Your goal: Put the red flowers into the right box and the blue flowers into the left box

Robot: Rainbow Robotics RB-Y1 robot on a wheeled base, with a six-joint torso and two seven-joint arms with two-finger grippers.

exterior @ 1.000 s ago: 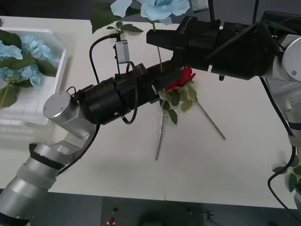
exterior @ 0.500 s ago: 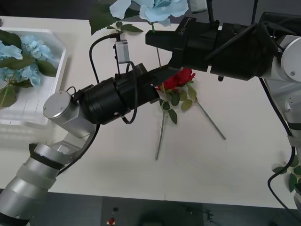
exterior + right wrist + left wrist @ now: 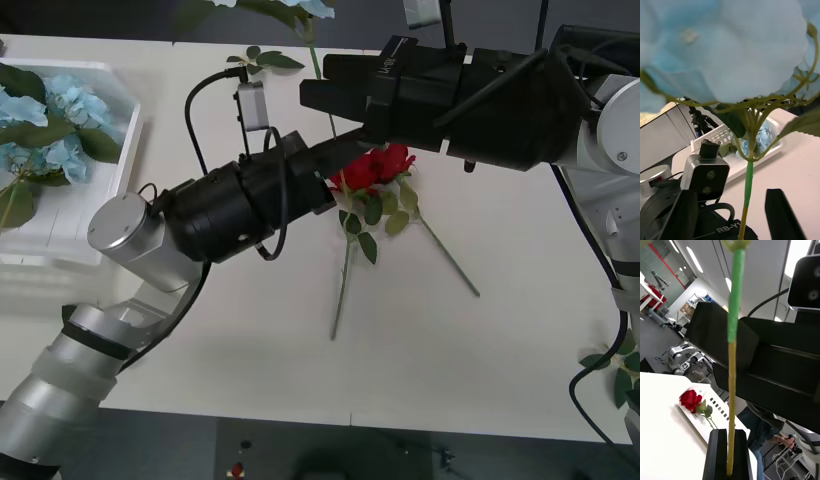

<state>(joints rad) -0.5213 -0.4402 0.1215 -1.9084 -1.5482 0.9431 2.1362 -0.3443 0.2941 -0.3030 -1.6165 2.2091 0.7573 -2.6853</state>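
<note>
— What is lying on the counter (image 3: 480, 350), and what is showing of the room?

— The counter is looking white and mostly bare. Behind it, in the left wrist view, long ceiling lights (image 3: 696, 258) are running over a big open hall.

— And the boxes?

— The left box (image 3: 120, 130) is sitting at the counter's left edge, holding several blue flowers (image 3: 60, 100) with big leaves. In the left wrist view the right box (image 3: 717, 407), white and slotted, is carrying one red rose (image 3: 690, 399) lying on its side.

— Where are the other red flowers?

— Two red flowers (image 3: 375, 168) are lying mid-counter, blooms together just under the two arms and thin stems spreading toward the robot.

— What are the claws doing?

— The left claw (image 3: 729, 435) is pinching its black fingers tight partway down a blue flower's stem (image 3: 732, 363), holding it upright above the counter. The right claw (image 3: 732, 195) is standing with its fingers wide apart, the stem passing between them without touching either, and it is gripping nothing.

— How is that flower looking?

— Its pale blue head (image 3: 726, 48) is spreading fluffy and many-petalled close above the right claw. The stem is showing green up top and yellowish lower down, and a dark leaf (image 3: 728, 120) is hanging under the bloom.
</note>
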